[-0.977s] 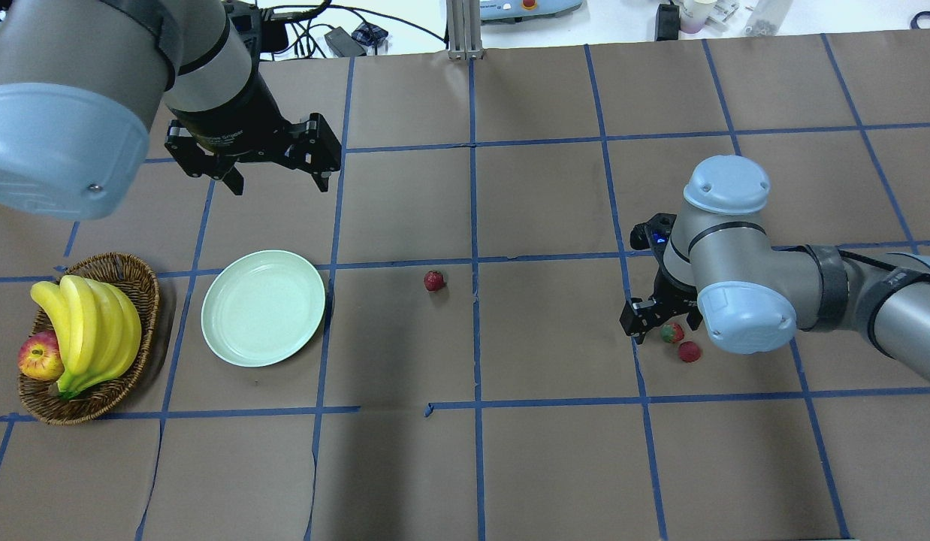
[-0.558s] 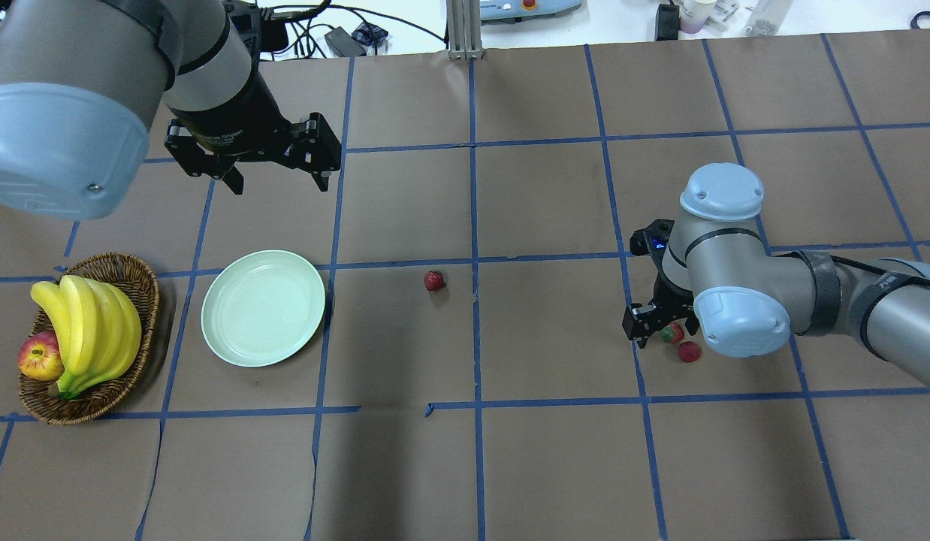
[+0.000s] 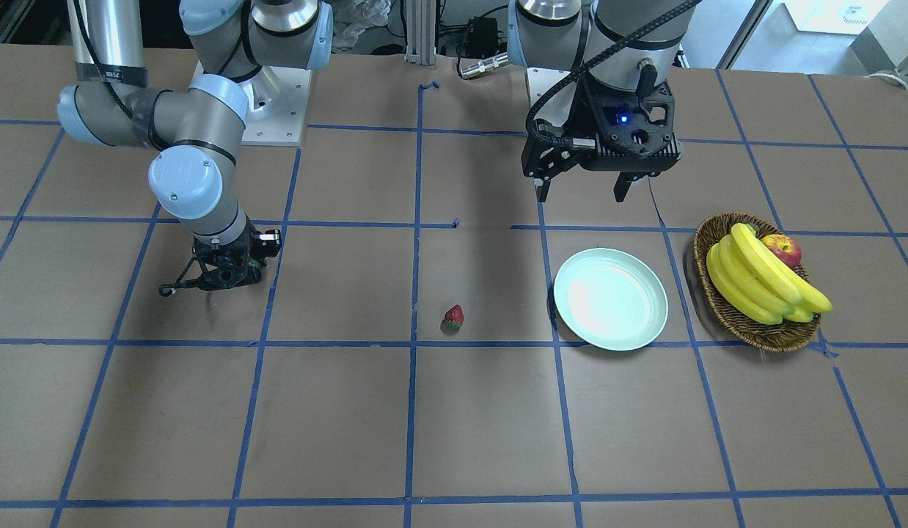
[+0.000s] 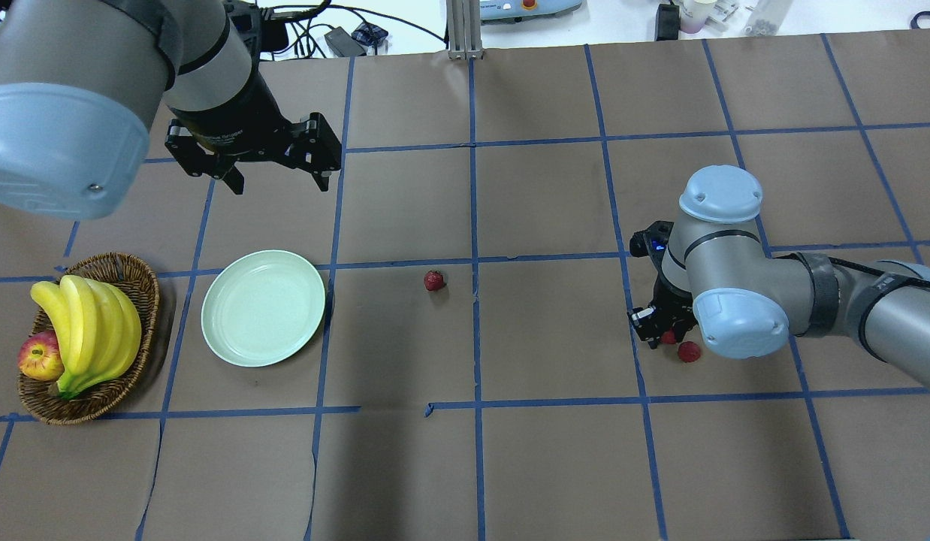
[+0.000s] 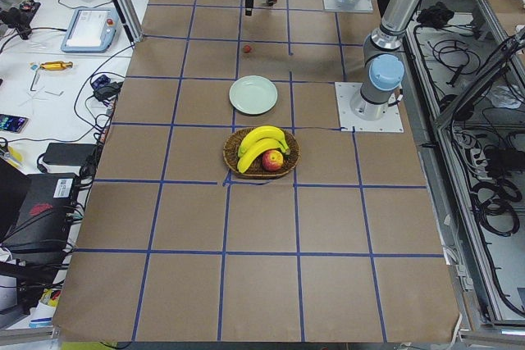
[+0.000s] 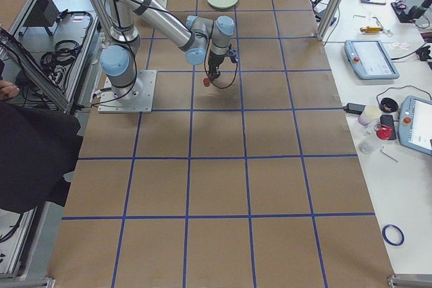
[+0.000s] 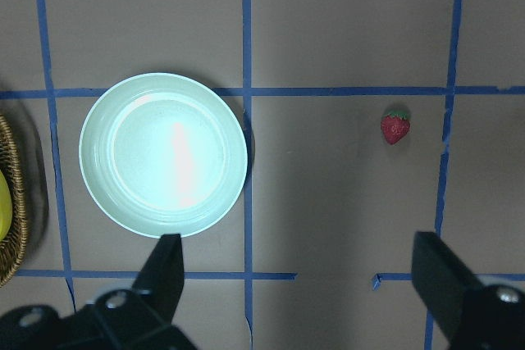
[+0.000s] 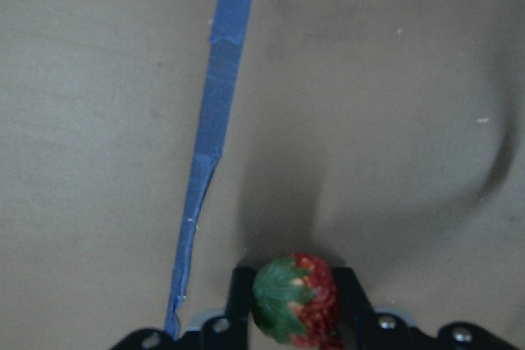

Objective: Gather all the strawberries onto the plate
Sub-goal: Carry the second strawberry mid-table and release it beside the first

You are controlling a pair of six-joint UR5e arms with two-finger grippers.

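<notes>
Right wrist-mounted view has the right gripper (image 8: 294, 307) closing on a strawberry (image 8: 295, 291) across its middle, probably light, soft, bruisable; left gripper (image 4: 279, 184) gapes.

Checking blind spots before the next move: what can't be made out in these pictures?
Right wrist view: the bottom edge cuts off the fingers around the strawberry; whether both touch it yet cannot be told.
Overhead view: the right gripper and right arm hide most of it.
Front-facing view: the right arm hides the loose strawberry beside it.
Exterior left view: the middle strawberry is too small.
</notes>
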